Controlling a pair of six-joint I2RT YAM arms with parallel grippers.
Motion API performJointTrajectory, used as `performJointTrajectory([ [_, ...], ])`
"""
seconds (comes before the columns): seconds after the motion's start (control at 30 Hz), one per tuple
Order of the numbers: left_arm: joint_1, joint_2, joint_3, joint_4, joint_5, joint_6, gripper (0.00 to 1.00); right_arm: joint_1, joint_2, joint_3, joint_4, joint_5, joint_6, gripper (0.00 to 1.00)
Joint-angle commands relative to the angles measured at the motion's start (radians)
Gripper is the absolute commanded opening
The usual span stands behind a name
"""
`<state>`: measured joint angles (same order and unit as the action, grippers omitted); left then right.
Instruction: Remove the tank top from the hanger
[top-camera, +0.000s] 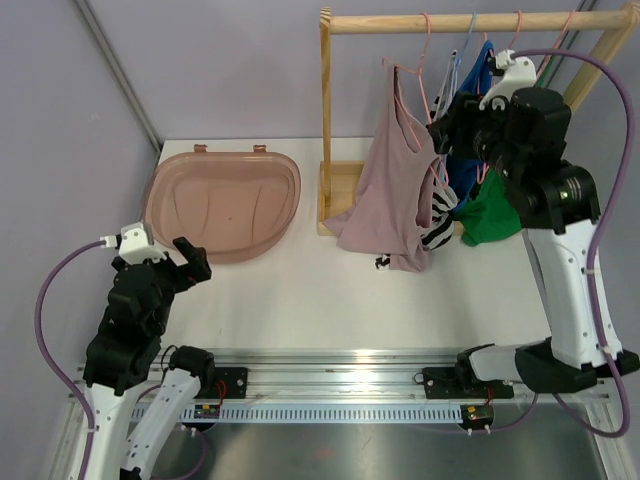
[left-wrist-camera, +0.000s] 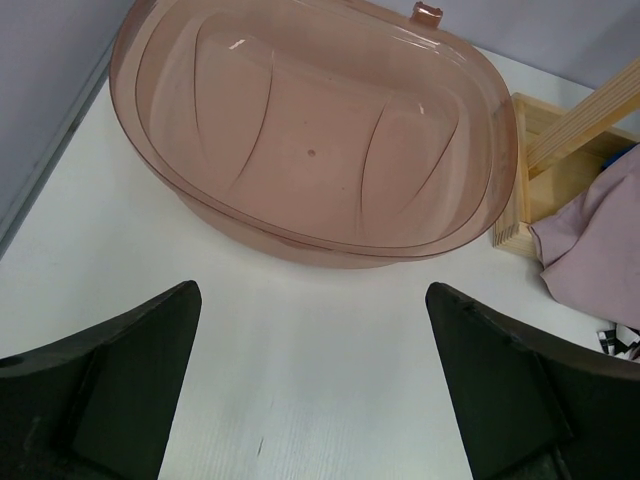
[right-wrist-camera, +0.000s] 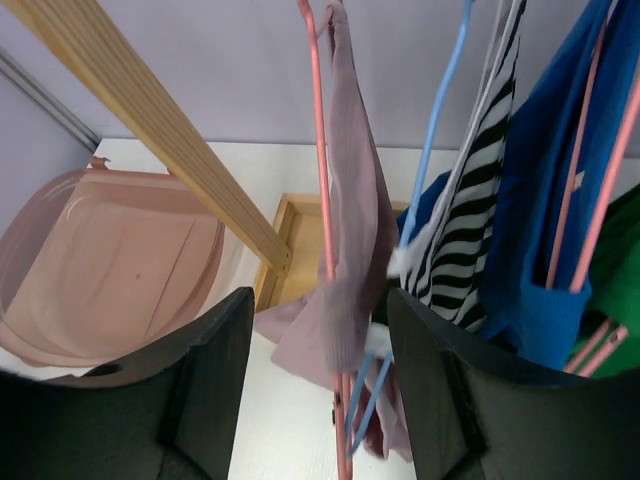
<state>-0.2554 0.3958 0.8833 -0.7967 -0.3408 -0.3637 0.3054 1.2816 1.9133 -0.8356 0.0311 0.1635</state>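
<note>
Hanging from a pink hanger (right-wrist-camera: 318, 150) on the wooden rack (top-camera: 470, 20), the mauve tank top (top-camera: 395, 190) sits at about 1 o'clock in the overhead view. Its lower hem drapes down to the rack's base. The right pincer (right-wrist-camera: 320, 305) is raised to the garment from the 3 o'clock side. Its two fingers stand apart, one on each side of the tank top and the hanger wire, with the cloth brushing the right-hand finger but not clamped. Just beyond, toward 3 o'clock on the same rail, hang a black-and-white striped garment (right-wrist-camera: 470, 230) on a blue hanger (right-wrist-camera: 440, 110), a blue garment (right-wrist-camera: 545, 200) and a green one (top-camera: 492, 220).

At 8 o'clock the left pincer (top-camera: 185, 255) hovers over the white tabletop (top-camera: 300, 300). Its fingers are spread wide and hold nothing. They point toward a translucent pink basin (top-camera: 225, 210) that lies at 10 o'clock, a small gap from the tank top's hem and just beside the rack's base.
</note>
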Motion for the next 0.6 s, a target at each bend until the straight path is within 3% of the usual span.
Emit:
performJointTrajectory([
  [0.0,-0.005,0.018,-0.009,0.068,0.046,0.008,0.99,0.004,0.083,0.131,0.003,-0.005,-0.067,0.63],
  [0.4,-0.039,0.031,-0.007,0.057,0.037,0.005,0.99,0.004,0.35,0.387,-0.085,0.007,-0.111,0.44],
  [0.57,-0.044,0.029,-0.004,0.057,0.039,0.005,0.99,0.006,0.397,0.429,-0.115,-0.007,-0.114,0.27],
])
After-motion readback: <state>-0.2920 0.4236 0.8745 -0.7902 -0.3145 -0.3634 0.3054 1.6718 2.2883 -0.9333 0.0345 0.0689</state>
